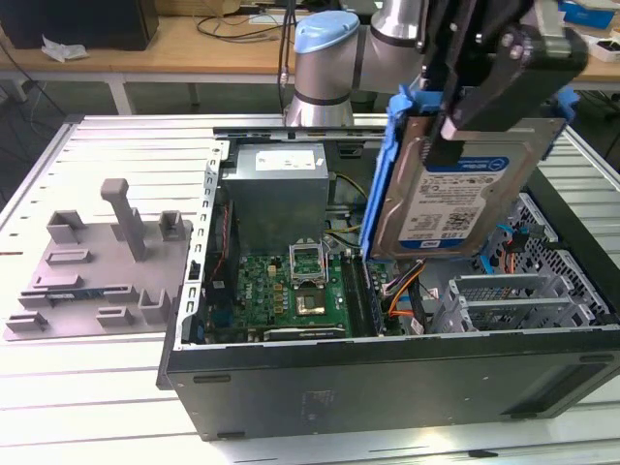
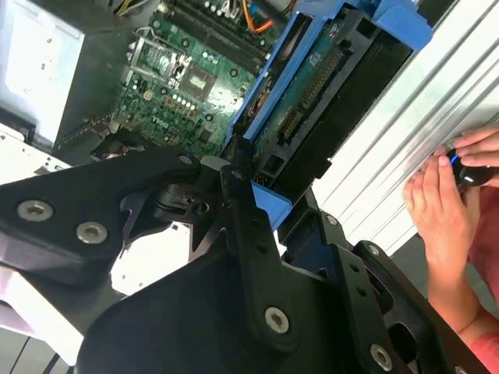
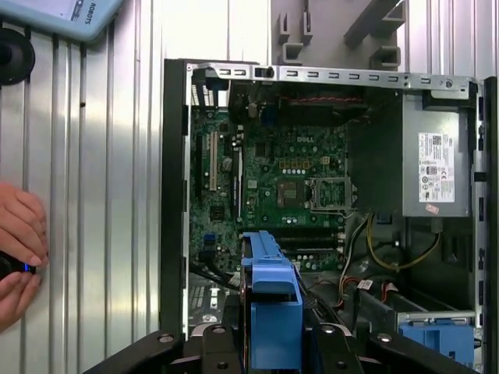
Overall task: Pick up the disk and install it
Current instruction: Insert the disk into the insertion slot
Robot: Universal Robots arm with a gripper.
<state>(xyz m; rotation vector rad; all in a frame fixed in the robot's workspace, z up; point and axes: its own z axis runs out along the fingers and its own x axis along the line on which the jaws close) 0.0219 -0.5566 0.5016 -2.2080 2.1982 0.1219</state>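
arm (image 1: 325,89): silver-grey rounded joints, pale blue round cap (image 1: 325,31) on top — chunky
tool (image 1: 449,140): matte black angular linkage plates — silver screws (image 2: 274,318) at the pivots

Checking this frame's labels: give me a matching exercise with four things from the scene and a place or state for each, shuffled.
1. disk
2. motherboard
3. grey fixture
4. hand

a. on the table, beside the case at the exterior view's left
b. green, lying flat inside the open case
c. on the ribbed table, fingers on a small dark object
d. clamped in the gripper, held above the case

Pairs: 1-d, 2-b, 3-a, 4-c
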